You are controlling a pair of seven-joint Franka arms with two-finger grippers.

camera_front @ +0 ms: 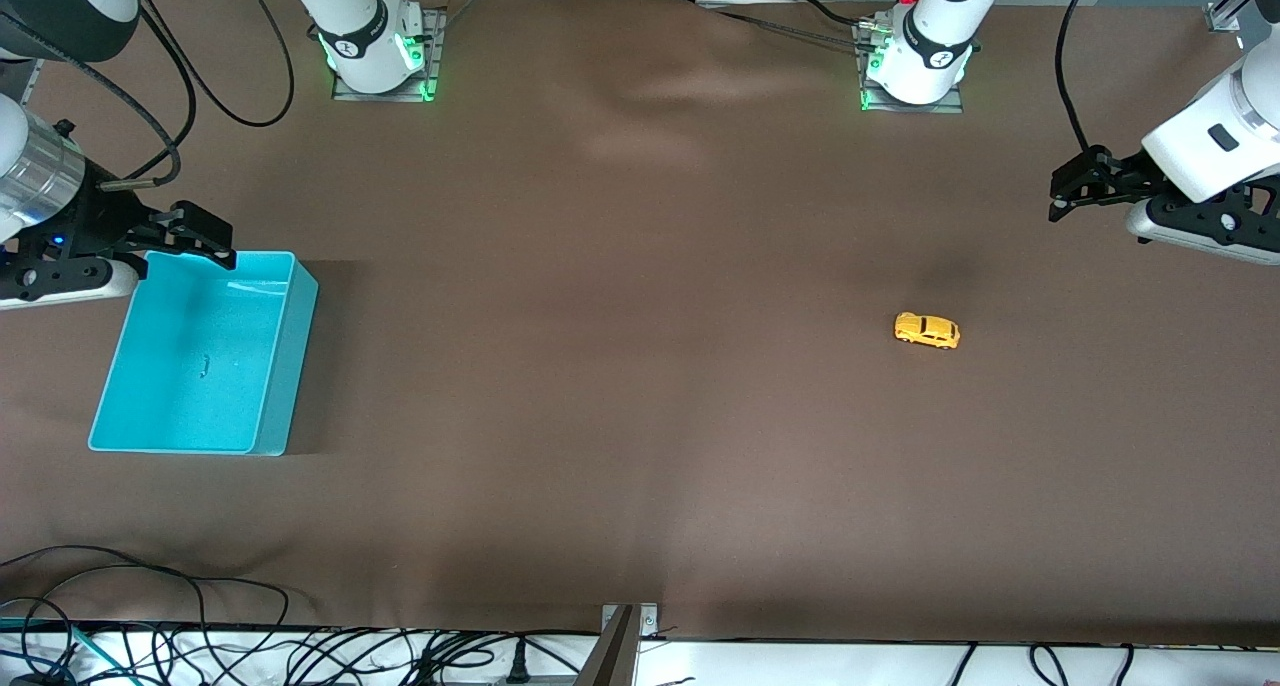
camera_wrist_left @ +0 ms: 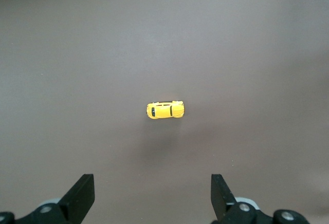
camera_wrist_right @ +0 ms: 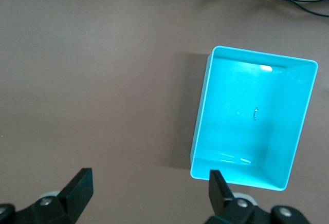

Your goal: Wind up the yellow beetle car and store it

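Small yellow-orange beetle-bodied toy car [camera_front: 927, 330] on the brown cloth-covered table [camera_front: 620, 386], long axis along the table's length, toward the left arm's end. Left gripper [camera_front: 1062, 198], jaws released and empty, hangs at about 1 o'clock from the car, clearly the nearer. Right gripper [camera_front: 196, 236], likewise released, waits over the rim of the open turquoise rectangular plastic bin [camera_front: 290, 366]. Bare cloth surrounds the car.

High front camera overlooks the whole table [camera_front: 640, 416]; wrist cameras look straight down.
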